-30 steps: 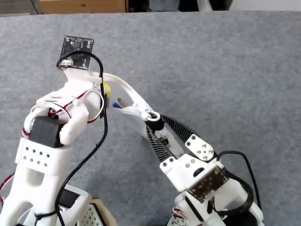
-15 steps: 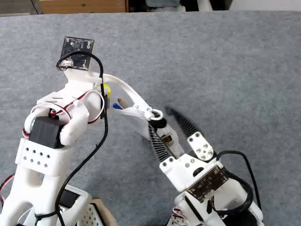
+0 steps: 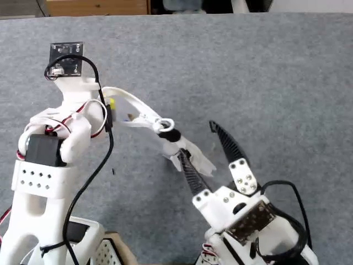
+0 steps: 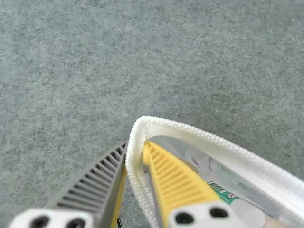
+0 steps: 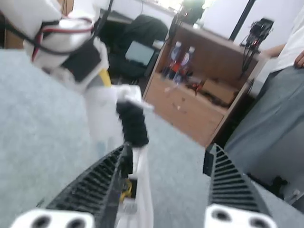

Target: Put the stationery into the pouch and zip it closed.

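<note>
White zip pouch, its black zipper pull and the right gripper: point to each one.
White zip pouch (image 4: 204, 142), left wrist view, on its toothed zipper edge.
Black zipper pull (image 3: 170, 135), high view, on its body.
Right gripper (image 3: 194, 139), high view, midway between open fingertips.

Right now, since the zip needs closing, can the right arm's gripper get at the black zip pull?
Probably yes: the right gripper is open beside the black zip pull, nothing lies between, and the left gripper holds the pouch.
</note>
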You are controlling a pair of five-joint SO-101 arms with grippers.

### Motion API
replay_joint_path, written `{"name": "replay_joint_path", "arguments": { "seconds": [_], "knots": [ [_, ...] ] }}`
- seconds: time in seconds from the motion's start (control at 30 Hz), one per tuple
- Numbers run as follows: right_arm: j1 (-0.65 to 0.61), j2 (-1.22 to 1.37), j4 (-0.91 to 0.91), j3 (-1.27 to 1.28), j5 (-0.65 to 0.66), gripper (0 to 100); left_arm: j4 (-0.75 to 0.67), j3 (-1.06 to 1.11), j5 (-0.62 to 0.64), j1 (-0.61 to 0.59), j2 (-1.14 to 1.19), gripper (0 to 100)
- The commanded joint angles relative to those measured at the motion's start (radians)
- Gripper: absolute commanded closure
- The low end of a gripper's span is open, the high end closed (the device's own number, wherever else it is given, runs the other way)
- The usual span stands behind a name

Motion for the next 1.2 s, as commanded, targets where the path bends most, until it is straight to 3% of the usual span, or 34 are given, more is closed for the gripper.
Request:
{"name": "replay_joint_path", "arguments": {
  "seconds": [0.0,0.23,0.57,0.8,1.03,1.17],
  "knots": [
    [-0.005,-0.130,0.146,-0.053,-0.002,75.4,-0.026,0.041,-0.002,-0.028,0.040,97],
    [-0.005,-0.130,0.388,-0.081,-0.002,75.4,-0.034,0.033,0.028,-0.027,0.040,97],
    [-0.006,-0.131,0.400,-0.001,-0.002,75.5,-0.040,0.035,0.032,-0.022,0.040,97],
    [-0.006,-0.131,0.186,0.113,-0.003,76.7,-0.040,0.039,0.032,-0.022,0.040,97],
    [-0.006,-0.131,0.069,0.137,-0.003,98.9,-0.040,0.036,0.032,-0.022,0.040,97],
    [-0.005,-0.131,0.071,0.133,0.003,95.9,-0.040,0.036,0.032,-0.022,0.040,97]
  ]
}}
